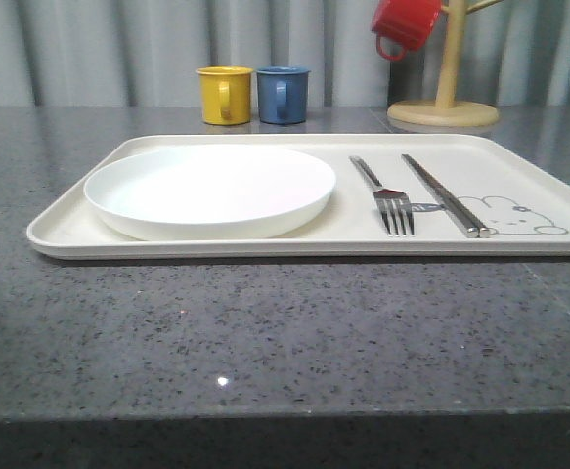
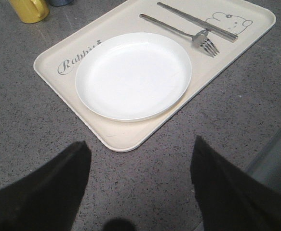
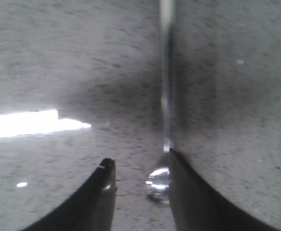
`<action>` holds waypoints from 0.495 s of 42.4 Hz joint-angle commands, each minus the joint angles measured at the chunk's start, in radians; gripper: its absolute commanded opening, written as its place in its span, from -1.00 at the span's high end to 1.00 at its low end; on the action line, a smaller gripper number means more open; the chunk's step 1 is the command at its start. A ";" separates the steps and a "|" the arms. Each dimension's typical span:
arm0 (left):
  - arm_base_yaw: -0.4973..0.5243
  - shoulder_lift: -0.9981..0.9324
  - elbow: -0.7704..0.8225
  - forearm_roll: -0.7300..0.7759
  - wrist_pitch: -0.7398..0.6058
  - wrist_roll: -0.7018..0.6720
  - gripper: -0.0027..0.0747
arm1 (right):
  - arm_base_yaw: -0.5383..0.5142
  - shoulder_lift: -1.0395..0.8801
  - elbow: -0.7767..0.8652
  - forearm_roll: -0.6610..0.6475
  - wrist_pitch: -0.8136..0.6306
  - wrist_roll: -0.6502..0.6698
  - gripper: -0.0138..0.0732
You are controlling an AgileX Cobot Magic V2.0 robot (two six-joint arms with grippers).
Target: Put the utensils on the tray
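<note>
- Metal, thin and shiny: the spoon (image 3: 163,144) lies on the grey speckled table (image 1: 285,322), seen in the right wrist view, its bowl between the fingers of the right gripper (image 3: 142,192) and its handle running straight away from the gripper.
- That is the relation the next move turns on, in my judgement: the long axis of the spoon points away along the reach of the gripper, so the fingers straddle it across its width, at the neck just above the bowl.
- The right gripper stands part open, its jaws a narrow gap apart, one finger touching or nearly touching the spoon; I cannot tell whether it bears on it yet.
- The right arm is clearly the nearer one to the spoon.
- The left gripper (image 2: 140,192) hovers wide open and empty over the table, near the close edge of the tray (image 2: 116,139).
- On the tray, the white plate (image 2: 133,74) sits at the left half; the fork (image 1: 384,193) lies right of the plate, and the chopsticks (image 1: 446,195) lie just right of the fork, both with their long axes running front to back.
- Writing: the script "Rabbit" (image 2: 77,57) beside the plate, partly hidden by the plate rim, and a rabbit drawing (image 1: 514,217) beside the chopstick tips.
- The spoon looks like the one piece left to set down on the tray.
</note>
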 commanded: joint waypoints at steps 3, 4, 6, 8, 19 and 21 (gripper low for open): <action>-0.006 -0.001 -0.026 0.002 -0.075 -0.011 -0.20 | -0.035 0.001 -0.030 -0.045 -0.006 -0.012 -0.02; -0.006 -0.001 -0.026 0.002 -0.075 -0.011 -0.20 | -0.040 0.009 -0.030 -0.045 -0.006 -0.012 -0.02; -0.006 -0.001 -0.026 0.002 -0.073 -0.011 -0.20 | -0.046 0.023 -0.030 -0.045 -0.008 -0.012 -0.02; -0.006 -0.001 -0.026 0.002 -0.071 -0.011 -0.20 | -0.049 0.036 -0.030 -0.045 -0.009 -0.012 -0.02; -0.006 -0.001 -0.026 0.002 -0.069 -0.011 -0.20 | -0.050 0.098 -0.030 -0.013 -0.028 -0.012 -0.02; -0.006 -0.001 -0.026 0.002 -0.069 -0.011 -0.20 | -0.050 0.106 -0.030 -0.013 -0.030 -0.012 -0.02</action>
